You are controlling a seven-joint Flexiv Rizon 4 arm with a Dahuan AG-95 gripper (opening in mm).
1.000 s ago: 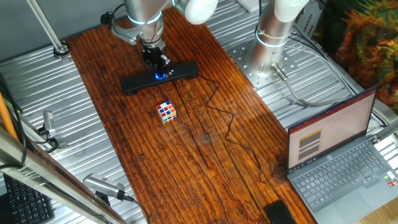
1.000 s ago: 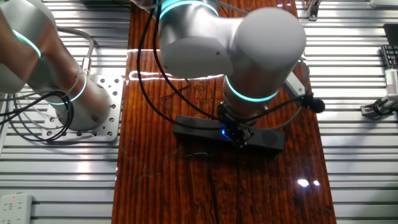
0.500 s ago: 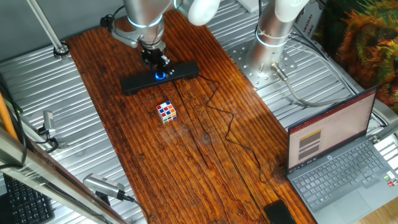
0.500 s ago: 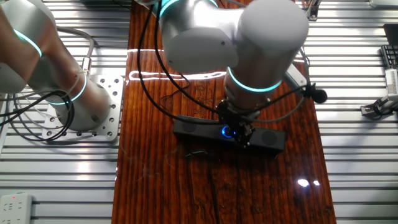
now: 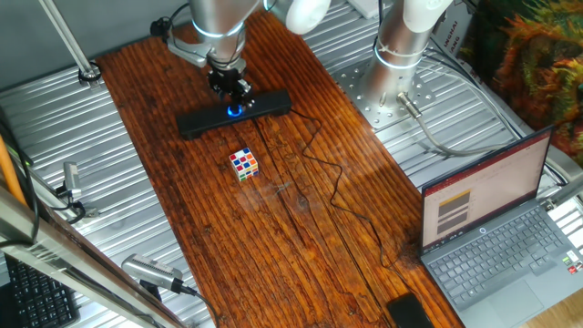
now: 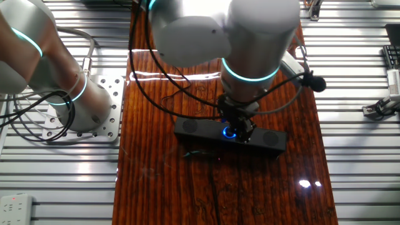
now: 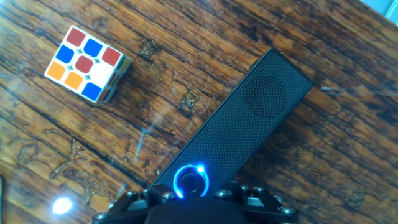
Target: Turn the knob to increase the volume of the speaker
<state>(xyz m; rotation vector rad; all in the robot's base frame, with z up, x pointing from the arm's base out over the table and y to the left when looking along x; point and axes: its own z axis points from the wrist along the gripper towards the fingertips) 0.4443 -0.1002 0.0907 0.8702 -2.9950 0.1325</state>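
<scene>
Hand view, knob (image 7: 191,180) half hidden, fingers (image 7: 249,194) cropped

The gripper (image 5: 234,95) sits right over the knob (image 5: 234,111), but in both fixed views much of the blue ring peeks out. Its fingers are too small and dark to tell if they touch the knob.

In the hand view the knob (image 7: 192,180) shows near the bottom edge. The gripper (image 7: 196,198) is cut off there, and so is half of the speaker (image 7: 249,121).

In the other fixed view the big arm (image 6: 225,31) hides the far table, and the cube cannot be seen.
</scene>
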